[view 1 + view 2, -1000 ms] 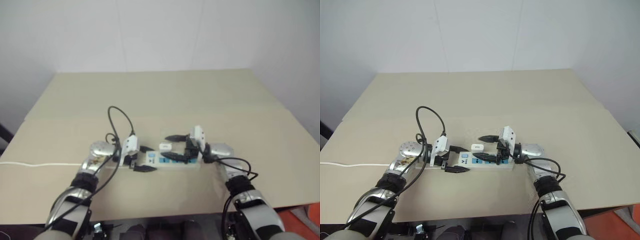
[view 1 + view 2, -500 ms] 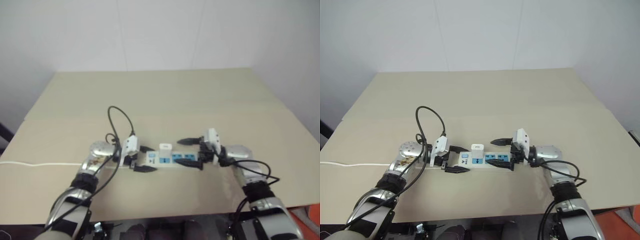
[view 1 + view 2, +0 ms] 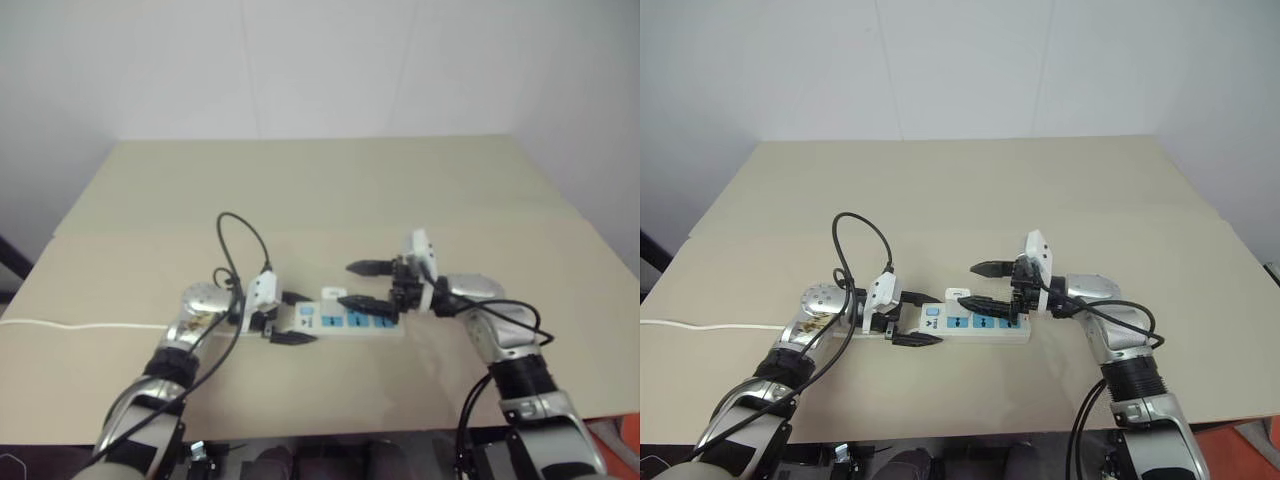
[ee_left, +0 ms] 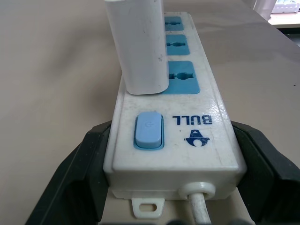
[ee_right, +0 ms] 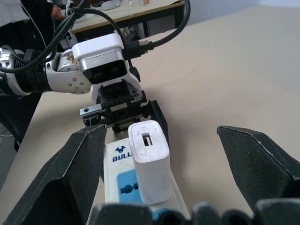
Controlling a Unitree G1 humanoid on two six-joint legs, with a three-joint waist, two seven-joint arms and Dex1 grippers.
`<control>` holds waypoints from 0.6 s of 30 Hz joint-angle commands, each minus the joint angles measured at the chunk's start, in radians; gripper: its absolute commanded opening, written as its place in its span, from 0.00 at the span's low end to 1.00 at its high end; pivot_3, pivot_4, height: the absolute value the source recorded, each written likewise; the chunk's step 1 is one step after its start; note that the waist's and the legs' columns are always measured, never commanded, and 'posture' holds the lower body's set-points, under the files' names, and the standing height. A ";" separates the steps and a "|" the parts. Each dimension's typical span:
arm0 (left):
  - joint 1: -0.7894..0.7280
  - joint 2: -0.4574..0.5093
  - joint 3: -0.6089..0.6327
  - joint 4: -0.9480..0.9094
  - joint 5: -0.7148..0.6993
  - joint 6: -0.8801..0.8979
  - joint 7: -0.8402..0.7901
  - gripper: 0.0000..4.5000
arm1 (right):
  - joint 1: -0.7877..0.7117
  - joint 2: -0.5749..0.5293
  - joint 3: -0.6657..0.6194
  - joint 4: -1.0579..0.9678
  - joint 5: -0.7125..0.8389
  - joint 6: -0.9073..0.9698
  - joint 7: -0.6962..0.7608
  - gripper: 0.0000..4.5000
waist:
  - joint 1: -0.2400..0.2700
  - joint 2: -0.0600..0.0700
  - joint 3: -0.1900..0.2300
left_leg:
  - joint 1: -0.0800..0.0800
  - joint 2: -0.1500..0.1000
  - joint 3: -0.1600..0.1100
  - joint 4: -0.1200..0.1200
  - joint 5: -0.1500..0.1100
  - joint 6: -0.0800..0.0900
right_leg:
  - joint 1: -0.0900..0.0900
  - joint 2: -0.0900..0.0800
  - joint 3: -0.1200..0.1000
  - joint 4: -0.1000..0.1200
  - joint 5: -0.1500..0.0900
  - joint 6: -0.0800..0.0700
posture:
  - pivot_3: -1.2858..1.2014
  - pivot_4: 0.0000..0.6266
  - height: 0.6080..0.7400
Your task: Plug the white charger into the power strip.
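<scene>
On the near part of the tan tabletop [image 3: 1060, 190], the power strip [image 3: 975, 327] lies lengthwise between the two arms, its row of blue socket faces turned up. The left pincer [image 3: 915, 320] is clamped on the strip's switch end — in the left wrist view its black fingers [image 4: 77, 173] press against both long sides of the white bar, right beside the blue rocker switch [image 4: 149, 130] and the point where the thin white cord [image 4: 198, 208] leaves the housing. That cord runs off toward the left edge of the tabletop [image 3: 700, 325].

The white charger [image 4: 138, 44] stands upright in the socket next to the switch, its base flush on the blue face, with more blue sockets [image 4: 180, 76] in a row beyond it. From the right wrist view it appears as a small white block [image 5: 149, 161] rising from the strip.

The right pincer [image 3: 985, 283] is spread wide and grips nothing — one black finger sits above the strip's sockets, the other farther back over the tabletop, and the charger is just beside the fingertips but apart from them.

Farther back the tabletop is bare up to the white wall [image 3: 960, 60].
</scene>
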 commanded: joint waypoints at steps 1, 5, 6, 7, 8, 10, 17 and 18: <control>0.005 0.001 -0.001 -0.005 0.004 -0.005 0.001 0.73 | -0.030 0.020 0.013 -0.031 0.007 0.021 0.000 0.99 | 0.000 0.000 0.000 | 0.000 0.000 0.000 0.000 0.000 0.000 | 0.000 0.000 0.000 0.000 0.000 0.000 | 0.52 0.24 1.00; 0.011 0.002 0.000 -0.014 0.003 -0.002 0.003 0.73 | -0.032 0.042 0.035 0.005 -0.011 0.020 0.006 0.99 | 0.000 0.000 0.000 | 0.000 0.000 0.000 0.000 0.000 0.000 | 0.000 0.000 0.000 0.000 0.000 0.000 | 0.52 0.24 1.00; 0.012 0.002 -0.001 -0.016 0.003 -0.001 0.003 0.73 | -0.031 0.045 0.039 0.013 -0.016 0.014 0.007 0.99 | 0.000 0.000 0.000 | 0.000 0.000 0.000 0.000 0.000 0.000 | 0.000 0.000 0.000 0.000 0.000 0.000 | 0.52 0.24 1.00; 0.014 0.003 -0.001 -0.019 0.003 0.000 0.004 0.73 | -0.031 0.049 0.041 0.022 -0.020 0.006 0.007 0.99 | 0.000 0.000 0.000 | 0.000 0.000 0.000 0.000 0.000 0.000 | 0.000 0.000 0.000 0.000 0.000 0.000 | 0.52 0.24 1.00; 0.016 0.004 0.000 -0.022 0.002 0.001 0.004 0.73 | -0.031 0.056 0.043 0.032 -0.025 -0.002 0.007 0.99 | 0.000 0.000 0.000 | 0.000 0.000 0.000 0.000 0.000 0.000 | 0.000 0.000 0.000 0.000 0.000 0.000 | 0.52 0.24 1.00; 0.019 0.006 0.000 -0.027 0.001 0.004 0.004 0.73 | -0.033 0.064 0.044 0.048 -0.031 -0.004 0.010 0.99 | 0.000 0.000 0.000 | 0.000 0.000 0.000 0.000 0.000 0.000 | 0.000 0.000 0.000 0.000 0.000 0.000 | 0.52 0.24 1.00; 0.028 0.011 0.003 -0.041 0.001 0.009 0.006 0.73 | -0.030 0.076 0.038 0.087 -0.049 -0.034 0.033 0.55 | -0.002 0.000 0.000 | 0.000 0.000 0.000 0.000 0.000 0.000 | 0.000 0.000 0.000 0.000 0.000 0.000 | 0.52 0.24 1.00; 0.030 0.011 0.003 -0.043 0.001 0.011 0.007 0.73 | -0.026 0.076 0.037 0.088 -0.049 -0.044 0.041 0.46 | -0.002 0.000 0.000 | 0.000 0.000 0.000 0.000 0.000 0.000 | 0.000 0.000 0.000 0.000 0.000 0.000 | 0.52 0.24 1.00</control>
